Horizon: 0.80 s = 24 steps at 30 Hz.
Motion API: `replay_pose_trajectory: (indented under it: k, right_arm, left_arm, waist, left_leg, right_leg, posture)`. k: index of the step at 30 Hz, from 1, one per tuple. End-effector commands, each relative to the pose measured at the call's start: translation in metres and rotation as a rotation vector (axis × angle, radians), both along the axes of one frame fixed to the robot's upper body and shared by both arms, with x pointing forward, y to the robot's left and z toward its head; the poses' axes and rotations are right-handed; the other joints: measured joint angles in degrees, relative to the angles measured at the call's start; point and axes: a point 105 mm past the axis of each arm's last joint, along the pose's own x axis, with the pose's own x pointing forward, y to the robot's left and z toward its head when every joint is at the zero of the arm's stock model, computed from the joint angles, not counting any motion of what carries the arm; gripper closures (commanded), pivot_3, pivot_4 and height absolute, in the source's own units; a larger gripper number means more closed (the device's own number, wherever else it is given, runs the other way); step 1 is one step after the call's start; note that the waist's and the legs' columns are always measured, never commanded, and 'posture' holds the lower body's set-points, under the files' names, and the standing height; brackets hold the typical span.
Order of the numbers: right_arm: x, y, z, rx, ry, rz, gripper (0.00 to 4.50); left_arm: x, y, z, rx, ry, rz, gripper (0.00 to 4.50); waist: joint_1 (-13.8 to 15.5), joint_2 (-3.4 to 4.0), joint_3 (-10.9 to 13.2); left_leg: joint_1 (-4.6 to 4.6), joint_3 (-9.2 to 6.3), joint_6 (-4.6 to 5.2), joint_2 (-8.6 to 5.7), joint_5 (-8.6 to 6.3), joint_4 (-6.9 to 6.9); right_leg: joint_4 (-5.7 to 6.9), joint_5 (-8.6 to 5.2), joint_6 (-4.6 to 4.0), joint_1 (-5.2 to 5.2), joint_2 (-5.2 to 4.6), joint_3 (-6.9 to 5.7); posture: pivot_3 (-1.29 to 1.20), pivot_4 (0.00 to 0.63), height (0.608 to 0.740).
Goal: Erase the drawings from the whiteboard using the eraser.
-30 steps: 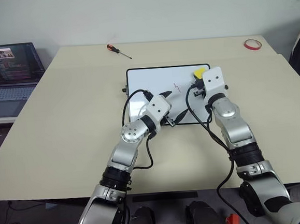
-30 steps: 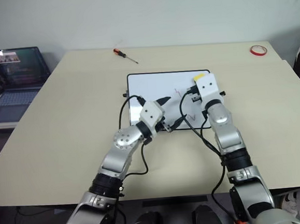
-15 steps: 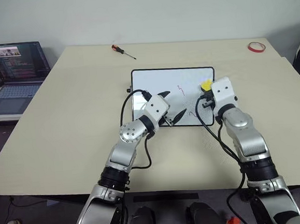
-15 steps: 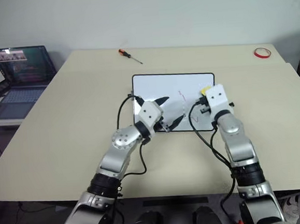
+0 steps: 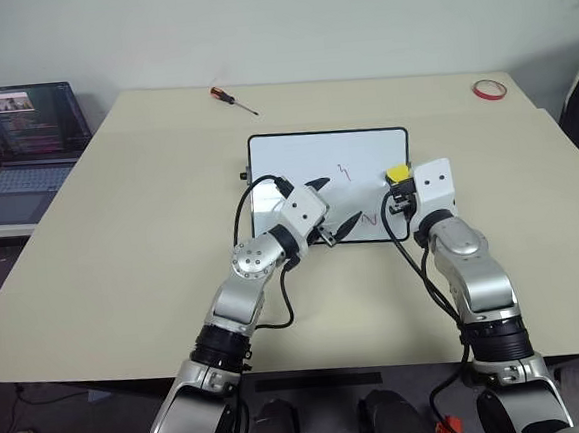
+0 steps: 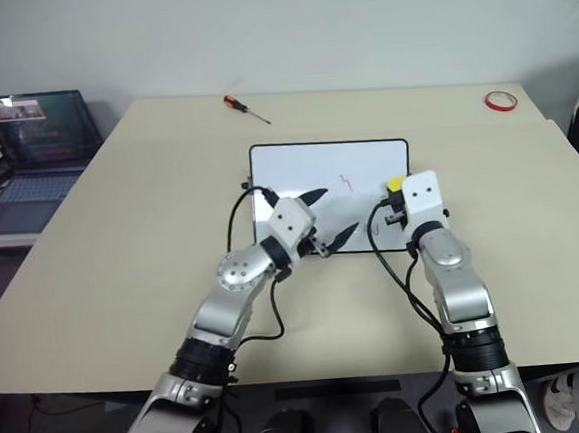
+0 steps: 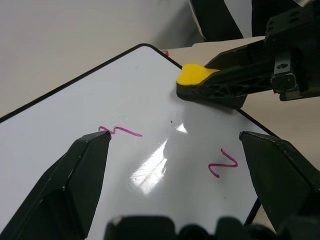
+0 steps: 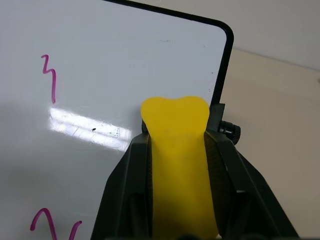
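On the beige table (image 5: 122, 250) the whiteboard (image 5: 295, 161) lies flat near the middle, and everything else is placed from it. Far off its left side, past the table's edge, an open laptop (image 5: 18, 148) sits on a lower surface with its screen lit. Beyond the board's far left corner, well apart from it, a red-handled screwdriver (image 5: 230, 98) lies on the table.

Over the board's near edge, left of its middle, the left gripper (image 5: 331, 205) hovers with its two black fingers (image 7: 75, 185) spread wide apart and nothing between them. The fingertips do not touch the white surface.

Two of the drawings show on the right half of the board: one red zigzag (image 5: 343, 171) near the middle of that half, and a second squiggle (image 7: 222, 163) closer to the near edge, just beside the left gripper's right finger. Both are intact.

At the board's right edge, about halfway along it, the right gripper (image 8: 175, 135) is clamped on the eraser (image 8: 176, 150), a yellow block whose rounded end sticks out past the fingertips. That end rests over the white surface just inside the black frame, beside one of the small black knobs (image 8: 230, 131) on the board's short side. The nearer squiggle lies between the two grippers.

Far beyond the board's right far corner, near the table's back right corner, a red tape ring (image 5: 488, 88) lies flat.
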Motion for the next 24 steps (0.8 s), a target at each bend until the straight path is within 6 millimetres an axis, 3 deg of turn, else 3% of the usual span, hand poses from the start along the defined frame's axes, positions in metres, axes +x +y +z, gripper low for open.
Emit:
replay_pose_trajectory:
  k: [1, 9, 24]
  right_arm:
    - [-0.001, 0.015, 0.024, 0.01, -0.124, 0.072, 3.4]
    - [0.007, 0.032, 0.028, 0.05, -0.175, 0.14, 3.4]
    - [0.034, 0.075, 0.037, -0.024, -0.22, 0.271, 3.4]
  left_arm:
    - [-0.002, 0.025, 0.008, -0.033, -0.045, 0.095, 0.0]
    - [-0.008, 0.058, -0.008, -0.027, -0.012, 0.255, 0.0]
    - [-0.008, 0.047, -0.004, -0.025, -0.019, 0.225, 0.0]
  waist:
    - [-0.3, 0.03, 0.0]
    - [-0.2, 0.04, 0.1]
    - [0.4, 0.06, 0.1]
  left_leg:
    - [0.0, 0.0, 0.0, 0.02, 0.0, -0.02]
    - [-0.05, -0.02, 0.0, 0.0, 0.0, -0.1]
    - [-0.05, 0.01, 0.0, 0.01, 0.0, -0.1]
  right_leg:
    - [0.0, 0.0, 0.0, -0.02, 0.0, 0.01]
    - [-0.06, -0.02, -0.03, -0.05, -0.03, 0.0]
    - [-0.05, -0.02, -0.04, -0.07, -0.03, -0.02]
  posture:
    - [0.0, 0.15, 0.74]
    - [0.0, 0.15, 0.74]
    - [0.0, 0.15, 0.74]
